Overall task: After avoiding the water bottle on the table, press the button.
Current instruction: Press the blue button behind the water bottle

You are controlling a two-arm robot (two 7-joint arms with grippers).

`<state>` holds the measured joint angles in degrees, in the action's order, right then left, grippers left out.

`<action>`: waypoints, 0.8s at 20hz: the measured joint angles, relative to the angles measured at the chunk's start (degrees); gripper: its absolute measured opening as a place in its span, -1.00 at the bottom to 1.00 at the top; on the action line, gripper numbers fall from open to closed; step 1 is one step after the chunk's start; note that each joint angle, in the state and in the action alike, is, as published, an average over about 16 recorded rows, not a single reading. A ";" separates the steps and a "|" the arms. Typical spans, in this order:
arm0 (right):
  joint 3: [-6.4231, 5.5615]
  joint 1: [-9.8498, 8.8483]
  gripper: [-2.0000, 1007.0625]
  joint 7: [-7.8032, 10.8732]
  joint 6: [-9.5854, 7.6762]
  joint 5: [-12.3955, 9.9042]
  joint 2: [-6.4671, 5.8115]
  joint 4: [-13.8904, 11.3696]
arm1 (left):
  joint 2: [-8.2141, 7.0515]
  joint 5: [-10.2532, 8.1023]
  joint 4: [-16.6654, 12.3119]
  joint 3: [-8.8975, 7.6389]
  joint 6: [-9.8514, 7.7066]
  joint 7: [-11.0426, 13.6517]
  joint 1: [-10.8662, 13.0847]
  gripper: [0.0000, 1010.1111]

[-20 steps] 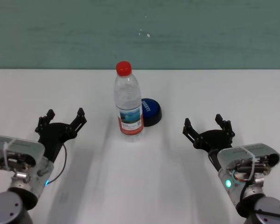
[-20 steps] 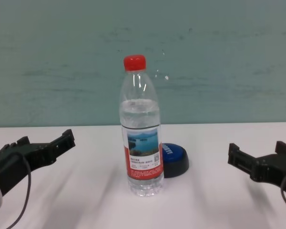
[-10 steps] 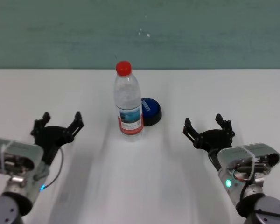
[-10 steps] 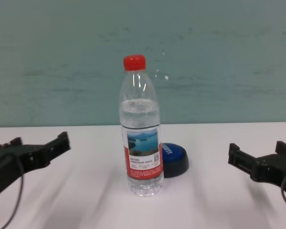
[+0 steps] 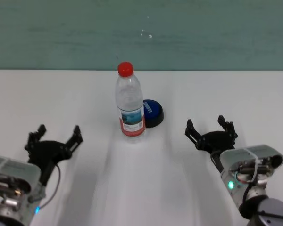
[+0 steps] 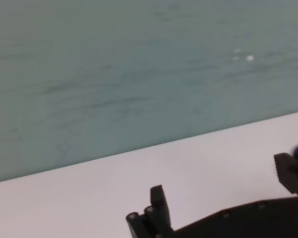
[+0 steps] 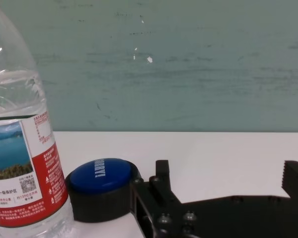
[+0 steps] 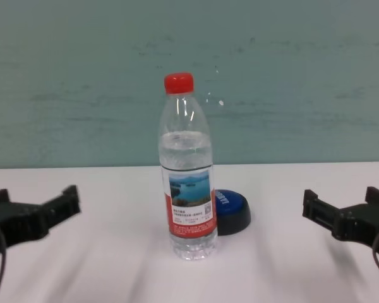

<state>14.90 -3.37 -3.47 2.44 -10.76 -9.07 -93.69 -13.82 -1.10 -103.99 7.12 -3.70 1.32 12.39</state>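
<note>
Left gripper point(image 5: 55, 137) has pulled back toward the lower left of the head view over the last 1 s, now further from the water bottle point(image 5: 130, 104) than before. Right gripper point(image 5: 210, 130) hasn't moved, lower right of frame. Bottle and button point(image 5: 152, 112) unchanged.

Both grippers spread wide, nothing held. Left wrist view shows its own fingers point(image 6: 154, 208) over table point(image 6: 139, 173) and wall, and an edge of the blue button at the far right.

Layout: bottle stands upright at centre of the head view, button just beside it on the right and slightly behind, partly hidden by the bottle in the chest view point(image 8: 230, 211). Whether base and bottle actually touch, can't tell; at minimum very close.

Step in hand, my read: approach not started, the right arm is the sensible one. Right wrist view has the button point(image 7: 102, 191) in clear sight with the bottle point(image 7: 20, 134) on its far side, so a path from the right side of the frame never crosses the bottle. Suggest: come in from the right, stay above dome height, descend on the half of the dome away from the bottle, press straight down. Sideways drift toward frame centre would clip the bottle, which is tall, narrow-based, and likely tips easily.

Button: low blue dome, small white lettering, black base. Bottle: clear, red cap, lake-photo label with red band, holding water.
</note>
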 joint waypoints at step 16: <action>0.00 0.00 0.99 0.00 0.00 0.00 0.00 0.00 | -2.56 4.53 -8.62 1.05 2.28 5.62 10.25 0.98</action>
<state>14.90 -3.37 -3.47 2.44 -10.76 -9.07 -93.69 -16.37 3.43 -112.61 8.17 -1.42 6.94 22.64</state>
